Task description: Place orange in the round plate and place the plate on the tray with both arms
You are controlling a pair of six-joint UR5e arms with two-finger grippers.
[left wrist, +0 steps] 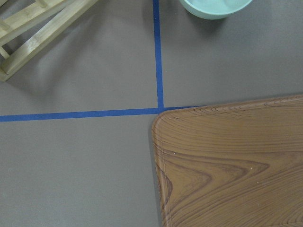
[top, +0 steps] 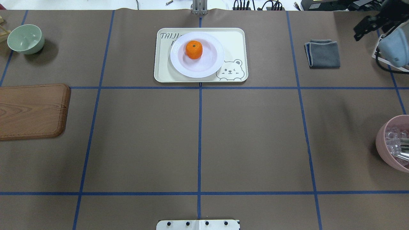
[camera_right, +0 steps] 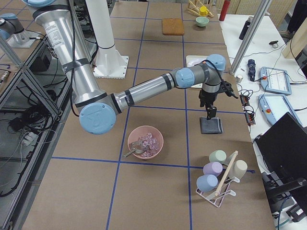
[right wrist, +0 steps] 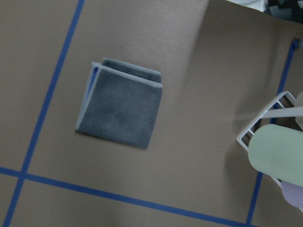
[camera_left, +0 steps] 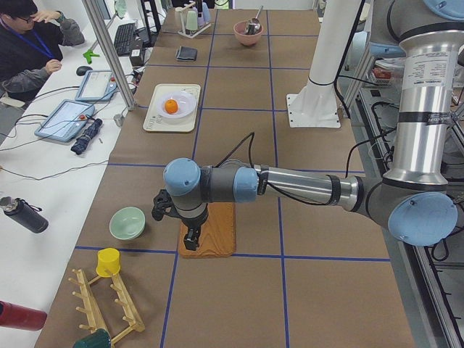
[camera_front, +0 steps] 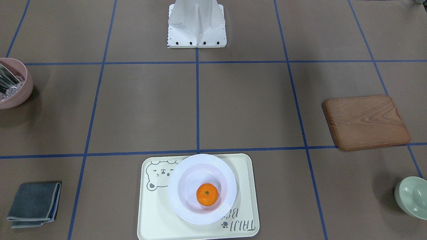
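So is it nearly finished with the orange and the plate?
It looks finished. Done: the orange sits in the round plate, and the plate rests on the tray. In hand: apparently nothing. The left tool hangs over the wooden board, and the right tool hangs over the grey cloth, both far from the tray. Left: nothing visible.

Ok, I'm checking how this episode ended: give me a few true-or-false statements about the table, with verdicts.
1. The orange lies in the round plate. True.
2. The grey cloth lies apart from the tray. True.
3. The round plate stands on the grey cloth. False: it stands on the tray.
4. The left gripper holds the round plate. False: it hangs over the wooden board, far from the plate.
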